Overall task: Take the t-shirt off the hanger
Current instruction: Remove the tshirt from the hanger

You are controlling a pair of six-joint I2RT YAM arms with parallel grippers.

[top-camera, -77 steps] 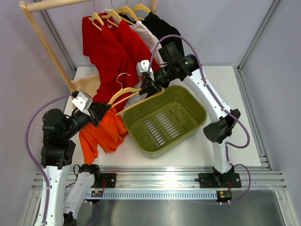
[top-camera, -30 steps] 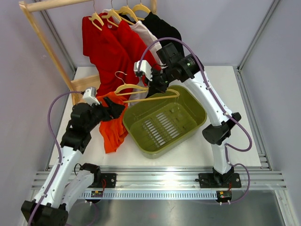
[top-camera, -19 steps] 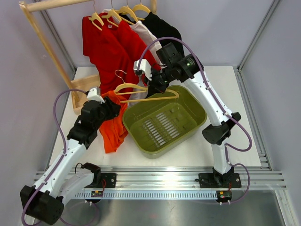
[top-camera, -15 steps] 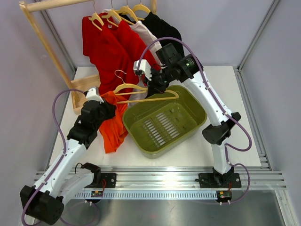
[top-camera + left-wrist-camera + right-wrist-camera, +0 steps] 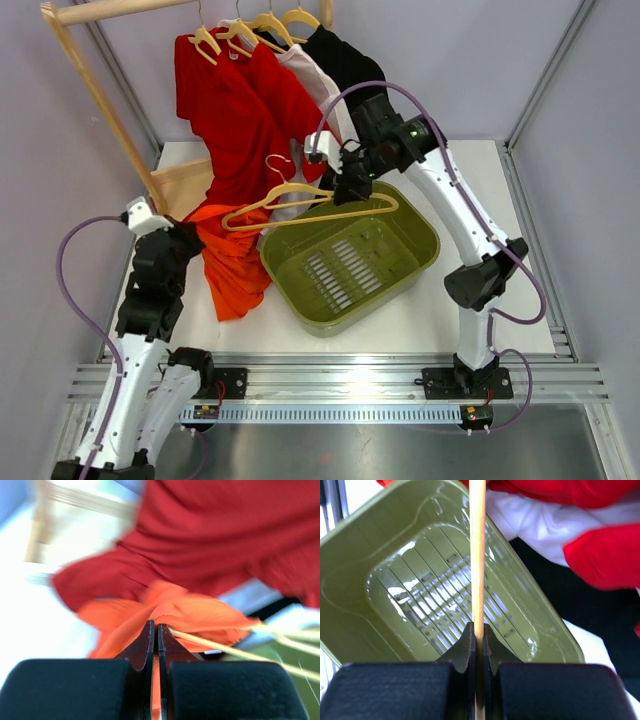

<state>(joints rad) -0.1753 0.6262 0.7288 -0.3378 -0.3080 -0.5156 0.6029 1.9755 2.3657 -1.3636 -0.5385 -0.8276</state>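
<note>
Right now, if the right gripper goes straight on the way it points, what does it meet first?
Likely the green basket, ahead of the right gripper past the hanger bar it grips; depth unclear.

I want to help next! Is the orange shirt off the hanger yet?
Nearly. The hanger, pinched in the right end effector, looks almost bare. The left end effector is shut on the orange t-shirt. Left to do: free the hanger tip at the fabric's edge.
</note>
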